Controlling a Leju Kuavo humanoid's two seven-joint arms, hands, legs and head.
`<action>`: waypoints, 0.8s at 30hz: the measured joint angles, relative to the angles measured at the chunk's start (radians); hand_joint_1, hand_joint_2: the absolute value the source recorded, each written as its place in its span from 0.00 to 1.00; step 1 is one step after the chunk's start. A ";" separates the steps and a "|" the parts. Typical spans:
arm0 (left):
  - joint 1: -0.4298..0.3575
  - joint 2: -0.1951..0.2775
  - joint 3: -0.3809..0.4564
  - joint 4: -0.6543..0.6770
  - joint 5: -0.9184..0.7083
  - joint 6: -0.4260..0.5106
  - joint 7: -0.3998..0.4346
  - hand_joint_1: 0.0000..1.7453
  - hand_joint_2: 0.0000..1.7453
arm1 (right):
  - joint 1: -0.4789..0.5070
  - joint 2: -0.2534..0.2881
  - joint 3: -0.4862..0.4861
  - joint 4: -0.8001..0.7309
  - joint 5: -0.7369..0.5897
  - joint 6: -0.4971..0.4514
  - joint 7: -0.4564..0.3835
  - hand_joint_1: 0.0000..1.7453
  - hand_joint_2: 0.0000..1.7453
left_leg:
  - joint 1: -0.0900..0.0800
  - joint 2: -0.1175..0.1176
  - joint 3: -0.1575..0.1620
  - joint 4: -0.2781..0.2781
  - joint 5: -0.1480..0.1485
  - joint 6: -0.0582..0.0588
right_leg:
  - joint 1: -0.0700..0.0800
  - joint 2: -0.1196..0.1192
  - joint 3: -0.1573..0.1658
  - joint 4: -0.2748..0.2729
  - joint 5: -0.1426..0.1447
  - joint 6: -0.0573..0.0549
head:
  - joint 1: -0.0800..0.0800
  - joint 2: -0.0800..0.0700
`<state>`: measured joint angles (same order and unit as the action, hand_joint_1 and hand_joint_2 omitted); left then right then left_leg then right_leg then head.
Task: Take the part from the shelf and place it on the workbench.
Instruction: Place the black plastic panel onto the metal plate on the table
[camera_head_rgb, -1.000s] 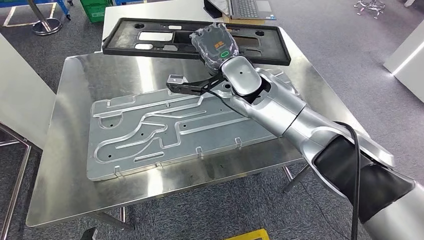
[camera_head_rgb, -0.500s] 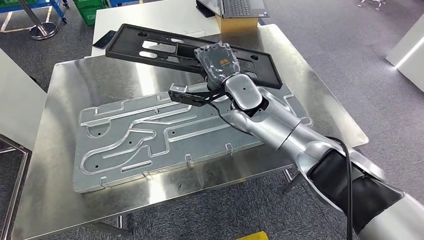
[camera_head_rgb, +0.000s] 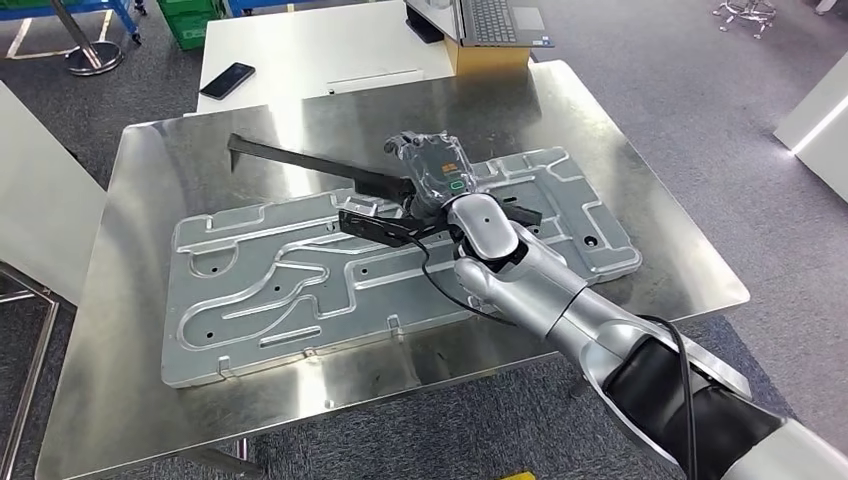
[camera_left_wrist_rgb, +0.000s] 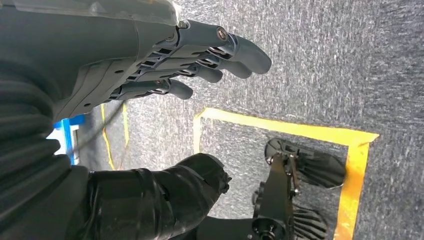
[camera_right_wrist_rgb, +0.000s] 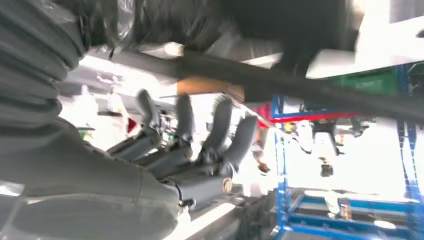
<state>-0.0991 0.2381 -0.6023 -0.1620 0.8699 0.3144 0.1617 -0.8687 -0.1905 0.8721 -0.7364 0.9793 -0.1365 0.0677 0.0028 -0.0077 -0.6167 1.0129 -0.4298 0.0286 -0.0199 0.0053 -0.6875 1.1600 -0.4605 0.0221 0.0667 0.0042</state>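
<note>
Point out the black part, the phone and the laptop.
black part (camera_head_rgb: 300, 162), head view, on its long bar left of the robot hand
phone (camera_head_rgb: 226, 79), head view, middle of its dark screen
laptop (camera_head_rgb: 490, 18), head view, on its keyboard

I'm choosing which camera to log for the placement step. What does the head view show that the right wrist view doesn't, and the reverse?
Head view alone: the steel workbench, the grey grooved plate lying on it, a phone and a laptop on the white table behind. Right wrist view alone: the curled fingers from beneath, and blurred blue racking. Both: the right hand gripping the black frame part, seen edge-on above the plate.
</note>
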 joint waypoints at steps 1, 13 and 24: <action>0.000 0.000 0.000 0.000 -0.001 0.001 0.001 0.00 1.00 | 0.000 0.002 -0.003 0.000 0.000 0.000 -0.001 0.00 0.00 | -0.001 -0.001 -0.005 0.013 -0.008 -0.006 | -0.001 0.001 0.023 -0.048 0.017 -0.002 | -0.001 0.000; 0.001 -0.001 0.000 0.000 0.009 0.000 0.017 0.00 0.00 | 0.019 0.016 -0.007 -0.008 0.008 0.013 0.000 0.00 0.00 | 0.006 0.002 -0.130 0.274 -0.119 -0.046 | 0.003 0.006 0.044 -0.094 0.023 -0.046 | -0.008 0.000; -0.001 0.002 0.000 0.000 0.010 -0.004 -0.002 0.00 0.00 | 0.033 0.010 -0.026 -0.021 0.008 0.014 0.010 0.00 0.00 | 0.001 0.006 0.018 -0.014 -0.005 0.003 | 0.007 0.004 0.009 -0.011 -0.033 -0.006 | -0.004 0.000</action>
<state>-0.1002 0.2399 -0.6024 -0.1621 0.8794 0.3105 0.1601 -0.8353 -0.1808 0.8464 -0.7575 0.9869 -0.1220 0.0775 0.0033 -0.0021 -0.5983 0.9991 -0.4350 0.0313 -0.0125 0.0089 -0.6780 1.1489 -0.4931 0.0157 0.0628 0.0042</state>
